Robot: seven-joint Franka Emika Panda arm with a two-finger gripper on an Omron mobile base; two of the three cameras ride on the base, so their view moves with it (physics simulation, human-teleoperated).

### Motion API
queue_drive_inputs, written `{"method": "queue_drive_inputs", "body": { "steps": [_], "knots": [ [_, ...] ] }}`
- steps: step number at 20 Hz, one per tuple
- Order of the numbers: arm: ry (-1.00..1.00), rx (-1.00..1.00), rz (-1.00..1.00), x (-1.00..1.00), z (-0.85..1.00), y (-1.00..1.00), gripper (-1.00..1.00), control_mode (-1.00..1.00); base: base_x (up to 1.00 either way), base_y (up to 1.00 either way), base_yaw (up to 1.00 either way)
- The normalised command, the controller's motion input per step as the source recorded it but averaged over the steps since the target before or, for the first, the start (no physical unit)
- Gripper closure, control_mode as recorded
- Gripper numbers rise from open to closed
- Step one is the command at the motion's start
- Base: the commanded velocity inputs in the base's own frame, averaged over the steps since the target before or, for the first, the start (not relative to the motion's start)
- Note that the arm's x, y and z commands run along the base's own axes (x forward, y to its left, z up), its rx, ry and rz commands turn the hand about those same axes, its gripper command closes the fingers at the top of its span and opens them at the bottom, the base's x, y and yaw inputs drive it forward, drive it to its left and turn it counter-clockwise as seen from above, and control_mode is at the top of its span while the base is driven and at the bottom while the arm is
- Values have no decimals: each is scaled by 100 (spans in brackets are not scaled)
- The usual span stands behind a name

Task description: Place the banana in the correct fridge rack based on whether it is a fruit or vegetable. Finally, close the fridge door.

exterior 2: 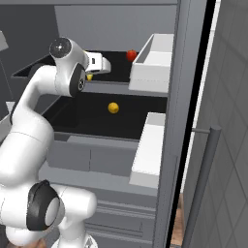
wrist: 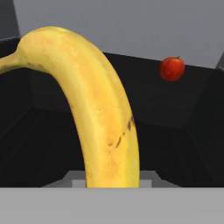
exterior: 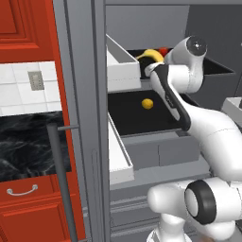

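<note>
Banana (wrist: 103,113): lower end cut off at the bottom of the hand view; in the left base view mostly visible beside the arm's wrist. Red fruit (exterior: 163,50): partly covered by the arm. Gripper: fingers visible in the right base view. Fridge door handle (exterior 2: 203,179): lower end runs off the picture's edge.
</note>
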Motion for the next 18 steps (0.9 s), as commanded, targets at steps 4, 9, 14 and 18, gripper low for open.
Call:
{"method": "queue_drive_inputs", "body": {
  "steps": [4, 9, 14, 18],
  "knots": [
    [0, 0, 0, 100, -6, 14, 100, -100, 0, 0, 0],
    [0, 0, 0, 83, -12, 8, -100, -100, 0, 0, 0],
    [-12, 0, -2, -30, 0, 0, -100, -100, 0, 0, 0],
    [-19, 2, -7, -59, 2, 3, -100, -100, 0, 0, 0]
  ]
}}
